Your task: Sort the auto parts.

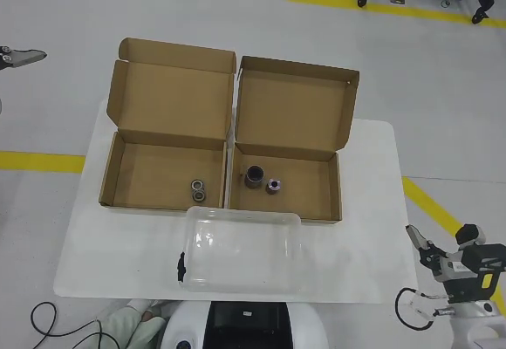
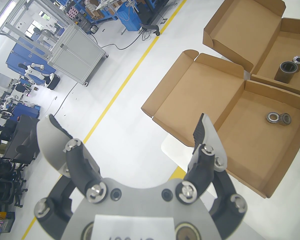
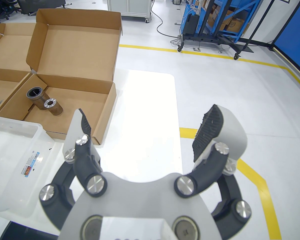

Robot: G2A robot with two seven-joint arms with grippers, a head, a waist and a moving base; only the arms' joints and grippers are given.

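A white table (image 1: 371,218) is seen from above, with two open cardboard boxes set side by side on it, their lids folded back. In the left box (image 1: 144,174) two small metal bearing rings (image 1: 199,188) are laid touching each other near the wall shared with the neighbouring box. In the right box (image 1: 314,188) a dark steel sleeve (image 1: 254,175) is placed with a smaller silver-topped bushing (image 1: 273,185) just beside it. A clear plastic bin (image 1: 244,253) is set on the table's near edge, just in front of both boxes. The left gripper (image 2: 127,126) is held out over the floor, well apart from the table's far left corner; its claw is spread wide and nothing is gripped in it. The right gripper (image 3: 146,116) is held off the table's near right side, above the floor with its yellow line; its claw is likewise spread wide and nothing is held between its ribbed black pads (image 3: 207,131).
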